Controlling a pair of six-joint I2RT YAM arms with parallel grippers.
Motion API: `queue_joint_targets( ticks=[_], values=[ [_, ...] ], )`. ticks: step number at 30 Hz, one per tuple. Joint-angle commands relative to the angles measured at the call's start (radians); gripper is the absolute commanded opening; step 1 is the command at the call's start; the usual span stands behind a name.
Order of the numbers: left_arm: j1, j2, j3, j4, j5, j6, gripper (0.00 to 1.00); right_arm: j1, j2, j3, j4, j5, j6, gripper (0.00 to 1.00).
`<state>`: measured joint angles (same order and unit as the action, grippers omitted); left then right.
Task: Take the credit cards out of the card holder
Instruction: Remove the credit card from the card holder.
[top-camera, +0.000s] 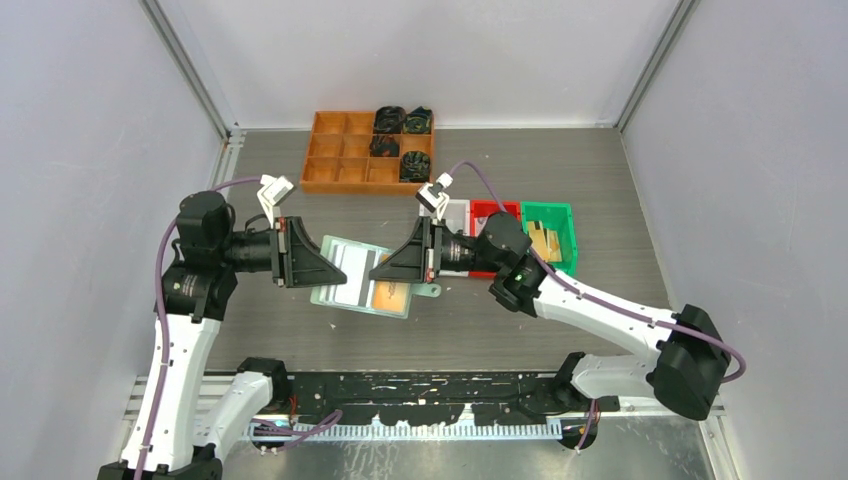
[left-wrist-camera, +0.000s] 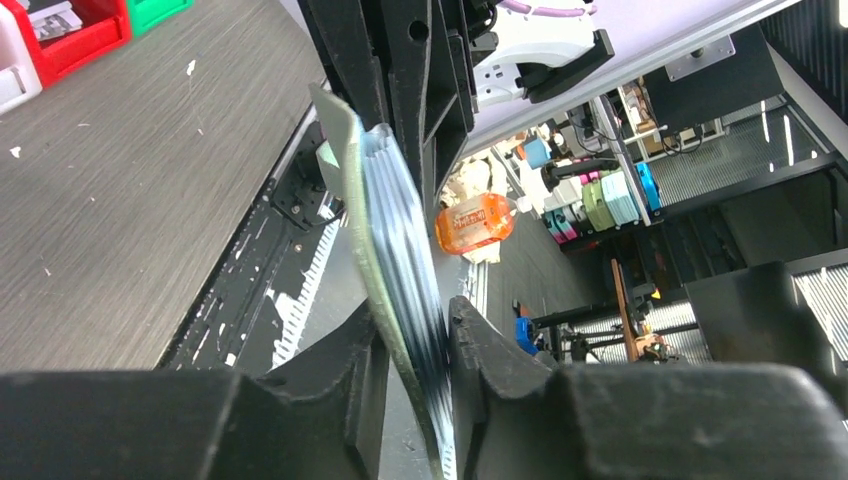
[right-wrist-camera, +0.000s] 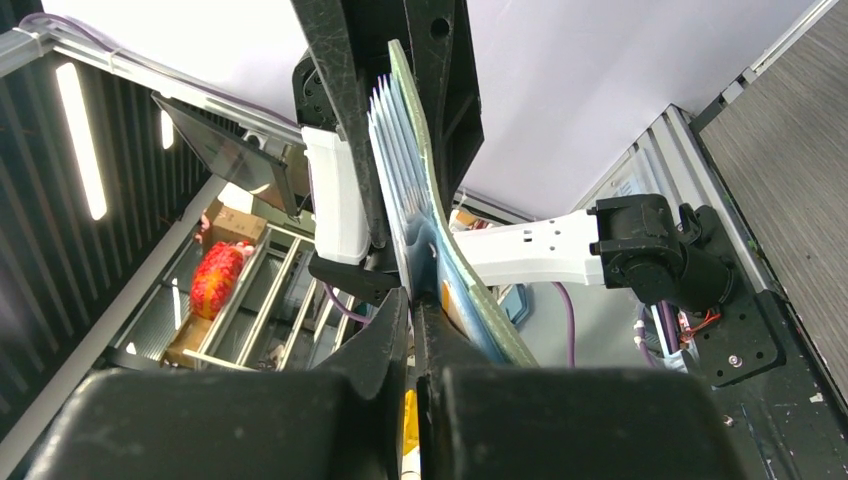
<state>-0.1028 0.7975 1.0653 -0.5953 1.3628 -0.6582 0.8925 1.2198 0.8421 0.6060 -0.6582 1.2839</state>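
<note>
The pale green card holder (top-camera: 350, 255) hangs open above the table between both grippers. Its credit cards (top-camera: 390, 295) sit in the pockets, an orange one on the right and a whitish and dark one beside it. My left gripper (top-camera: 325, 268) is shut on the holder's left side. In the left wrist view the green cover (left-wrist-camera: 355, 190) and the fanned cards (left-wrist-camera: 400, 230) pass between its fingers (left-wrist-camera: 415, 310). My right gripper (top-camera: 380, 270) is pinched almost flat on a thin card edge (right-wrist-camera: 390, 150), while the cover (right-wrist-camera: 420, 150) runs past to the right of its fingers (right-wrist-camera: 412, 300).
An orange divided tray (top-camera: 340, 150) with black coiled items (top-camera: 400, 120) stands at the back. White (top-camera: 455, 212), red (top-camera: 497, 208) and green (top-camera: 560, 225) bins sit behind the right arm. A black rail (top-camera: 420, 385) runs along the near edge.
</note>
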Motion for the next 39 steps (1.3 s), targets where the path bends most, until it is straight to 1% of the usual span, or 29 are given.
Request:
queue_joint_targets(
  ticks=[1, 4, 11, 13, 16, 18, 24, 34, 39],
  values=[
    [-0.002, -0.010, 0.051, 0.055, 0.044, -0.014, 0.23, -0.006, -0.051, -0.015, 0.036, 0.026, -0.022, 0.01],
    [-0.002, -0.010, 0.047, 0.057, 0.042, -0.017, 0.17, -0.006, -0.067, -0.026, 0.036, 0.027, -0.027, 0.01],
    [-0.001, -0.005, 0.050, 0.068, 0.037, -0.030, 0.17, -0.006, -0.102, -0.057, 0.031, 0.037, -0.041, 0.01],
    [-0.001, -0.003, 0.050, 0.068, 0.034, -0.034, 0.19, -0.006, -0.104, -0.058, 0.031, 0.037, -0.044, 0.01],
    [-0.001, -0.004, 0.050, 0.069, 0.032, -0.035, 0.25, -0.007, -0.101, -0.056, 0.031, 0.035, -0.046, 0.01],
    [-0.002, -0.004, 0.050, 0.069, 0.037, -0.035, 0.28, -0.007, -0.101, -0.057, 0.031, 0.034, -0.048, 0.01],
    [-0.001, -0.010, 0.050, 0.070, 0.036, -0.038, 0.28, -0.010, -0.126, -0.076, 0.000, 0.065, -0.063, 0.01],
    [-0.001, -0.010, 0.047, 0.080, 0.030, -0.041, 0.09, -0.008, -0.134, -0.098, 0.047, 0.094, -0.046, 0.01],
    [0.000, -0.008, 0.050, 0.091, 0.018, -0.050, 0.04, -0.007, -0.163, -0.150, 0.094, 0.142, -0.035, 0.01]
  ],
)
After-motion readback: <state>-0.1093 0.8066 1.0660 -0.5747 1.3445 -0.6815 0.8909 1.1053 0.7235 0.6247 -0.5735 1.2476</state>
